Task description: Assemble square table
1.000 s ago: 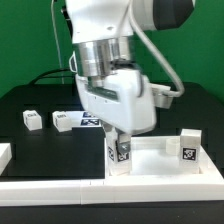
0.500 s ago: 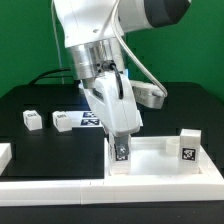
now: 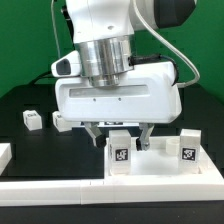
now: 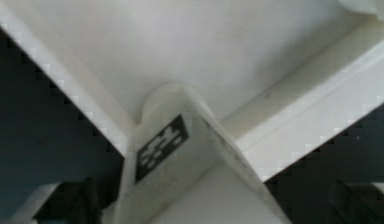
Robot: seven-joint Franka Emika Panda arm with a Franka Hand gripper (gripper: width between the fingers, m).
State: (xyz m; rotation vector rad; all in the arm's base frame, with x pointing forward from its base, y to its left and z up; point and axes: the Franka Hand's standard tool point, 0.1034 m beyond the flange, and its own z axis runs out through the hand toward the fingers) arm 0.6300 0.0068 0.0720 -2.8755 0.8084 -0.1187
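The square table slab (image 3: 160, 163) lies at the exterior view's right, white with a raised rim. One tagged white leg (image 3: 120, 153) stands upright in its near left corner. A second leg (image 3: 187, 147) stands at its right corner. My gripper (image 3: 120, 140) hangs straight over the left leg. It is open, with one finger (image 3: 96, 133) on each side of the leg's top, apart from it. In the wrist view the leg (image 4: 180, 150) fills the middle over the slab (image 4: 189, 50), with the dark fingers (image 4: 64, 203) at either side.
Two loose tagged legs (image 3: 33, 118) (image 3: 60, 120) lie on the black table at the exterior view's left. Long white border rails run along the front (image 3: 55, 186) and at the far left (image 3: 4, 153). The arm's body hides the table behind it.
The wrist has turned about its upright axis above the left leg, and the fingers, earlier closed on the leg's top, now stand apart from it. The leg stays upright in the corner.
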